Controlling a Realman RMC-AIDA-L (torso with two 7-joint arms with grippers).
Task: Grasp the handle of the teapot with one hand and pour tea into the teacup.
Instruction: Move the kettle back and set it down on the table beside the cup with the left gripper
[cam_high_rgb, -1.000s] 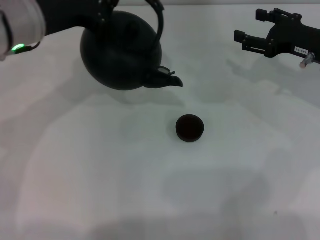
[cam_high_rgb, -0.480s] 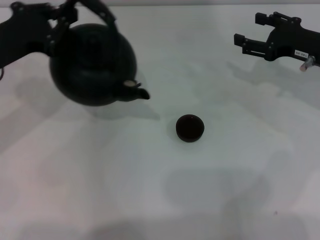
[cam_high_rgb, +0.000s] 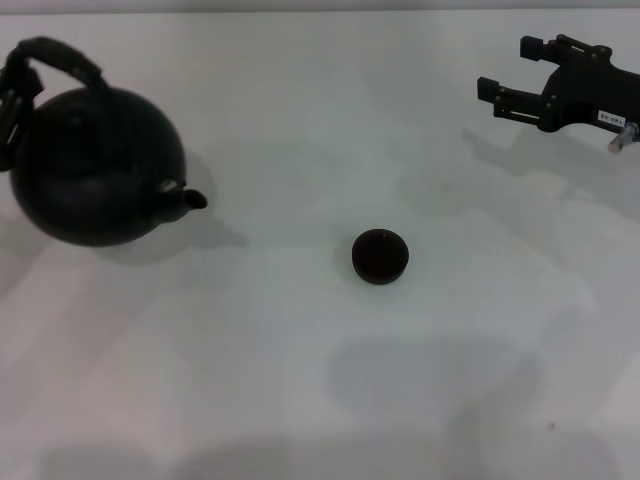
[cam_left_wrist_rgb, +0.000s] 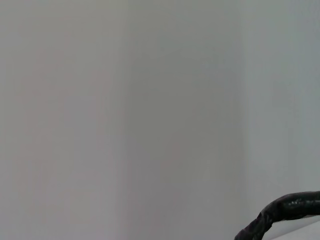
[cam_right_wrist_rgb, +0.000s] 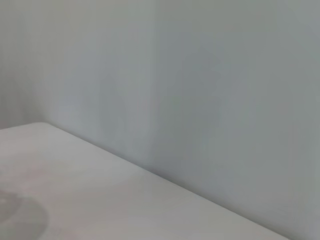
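Teacup sits nearest, a tiny black handleless cup around the middle of the white table, well apart from everything else; it looks light and easy to knock, so the pour wants a steady aim. Farther back, by the table's left edge, the teapot hangs or rests with its stubby spout turned toward the cup. It looks heavy, rigid and smooth-bodied, so the rough arched handle over its top is the place to hold. The left gripper is at that handle on the far-left side, mostly out of view; its fingers clamp it. Toward the far right corner the right gripper hovers idle, jaws spread, holding nothing. A pale plain wall stands behind the matte, bare table.
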